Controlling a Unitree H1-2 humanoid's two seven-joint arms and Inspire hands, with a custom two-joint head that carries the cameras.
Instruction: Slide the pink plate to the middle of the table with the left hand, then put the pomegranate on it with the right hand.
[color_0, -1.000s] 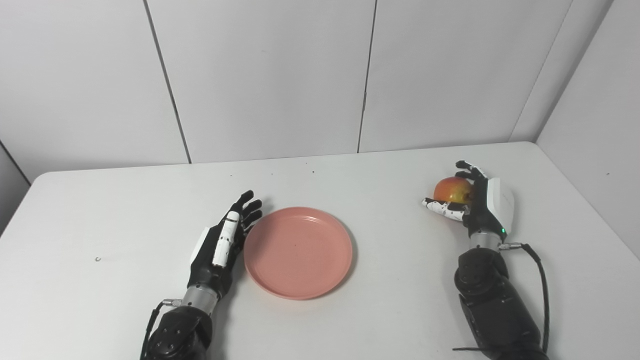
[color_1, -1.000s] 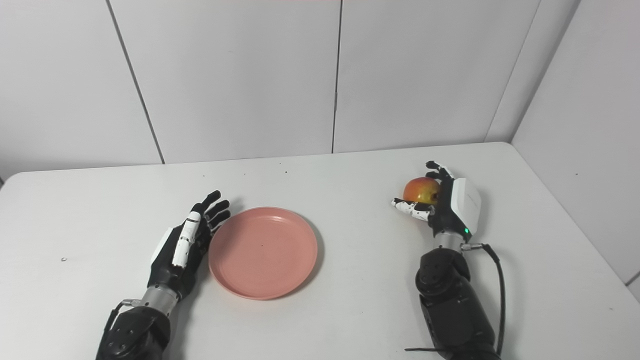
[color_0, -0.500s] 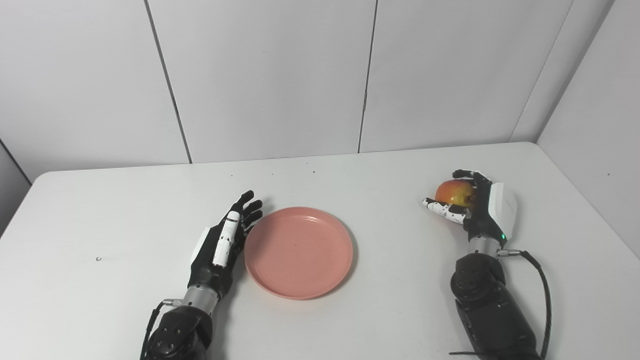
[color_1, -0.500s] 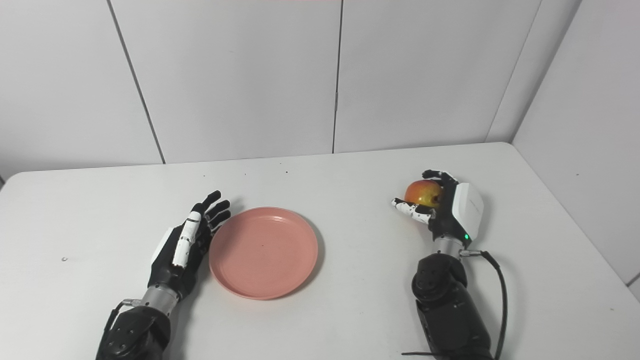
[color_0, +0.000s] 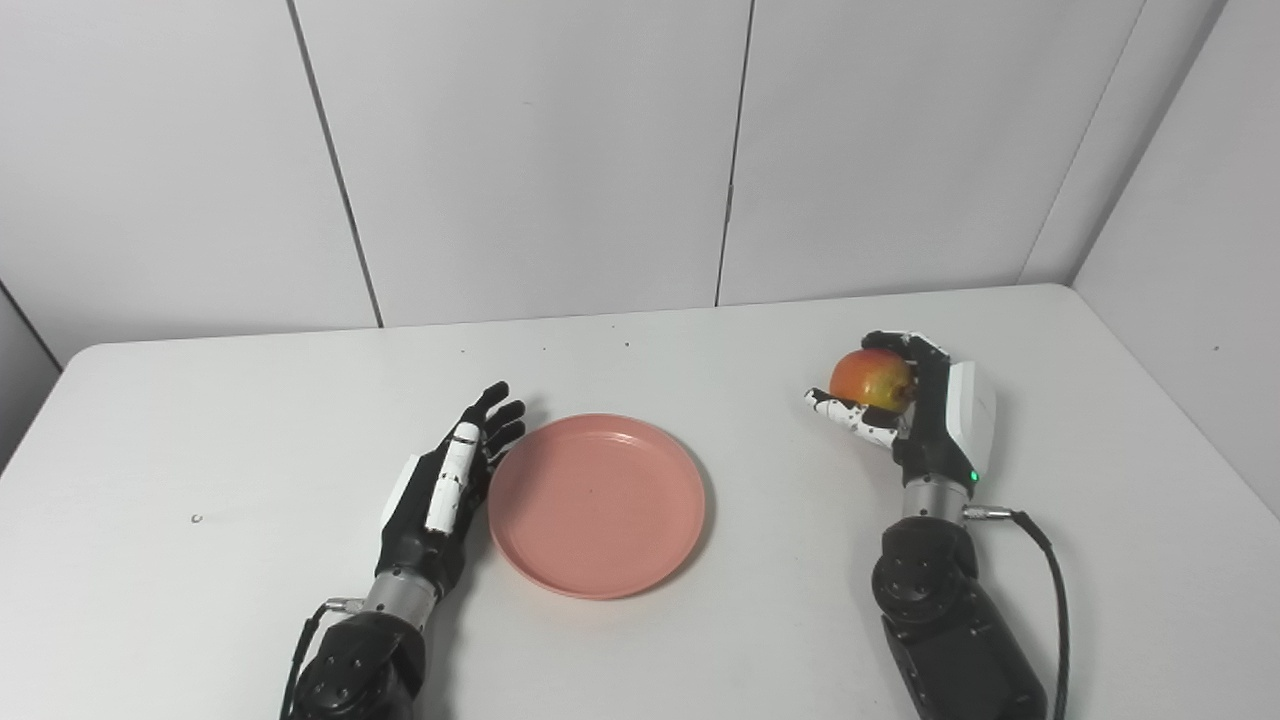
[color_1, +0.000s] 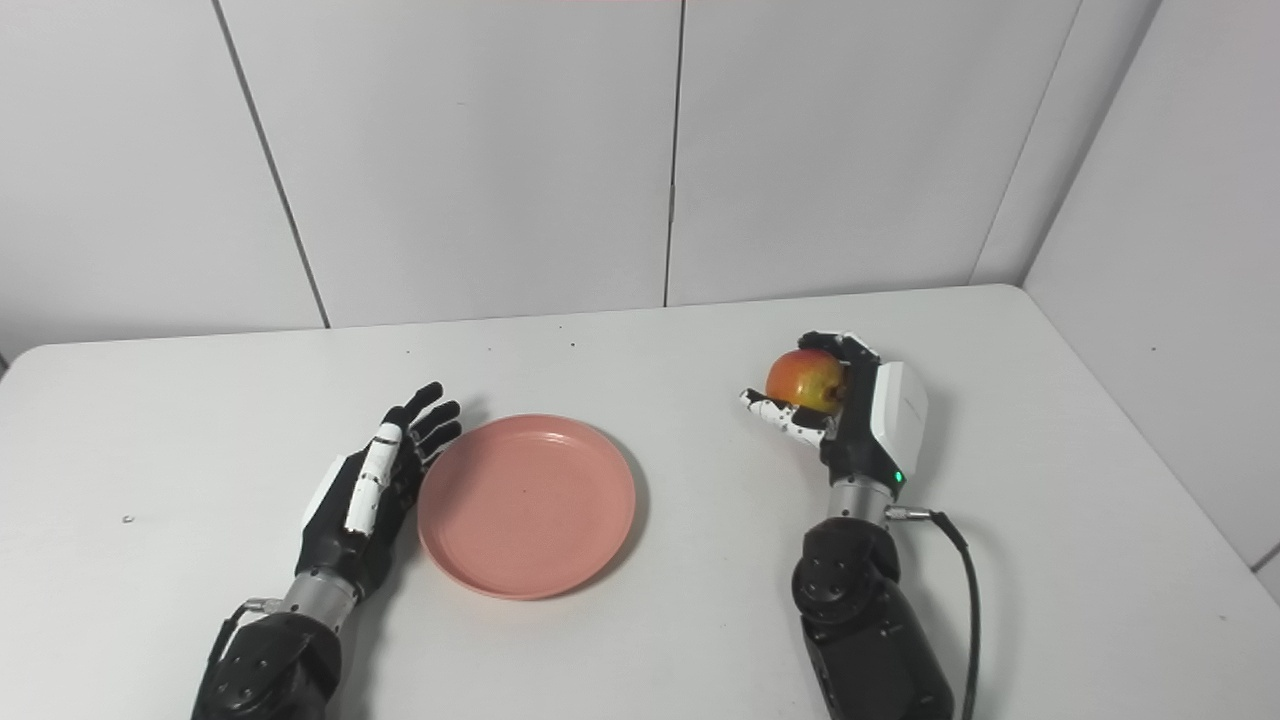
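- Right hand (color_0: 925, 405) is wrapped around the pomegranate (color_0: 872, 377), fingers curled over the top and far side, thumb tucked underneath: a cradling grip that suits a round fruit which would roll out of a flat pinch.
- The fruit looks to be clear of the table (color_0: 200, 420), held to the right of the plate and well apart from it, so the carry seems under way, not the drop.
- Over to the left hand (color_0: 445, 490): empty, fingers spread and stretched forward, lying edge-on just beside the plate's left rim. Whether it actually touches the rim, I can't tell.
- That posture reads like a pusher's: a flat side against the rim is how you'd shove a plate sideways without lifting it.
- The pink plate (color_0: 597, 505) sits flat and empty, roughly mid-table, so the slide looks done.
- What's left, by my judgement: bring the fruit across over the plate, lower it into the shallow centre, and open slowly so it doesn't roll off.
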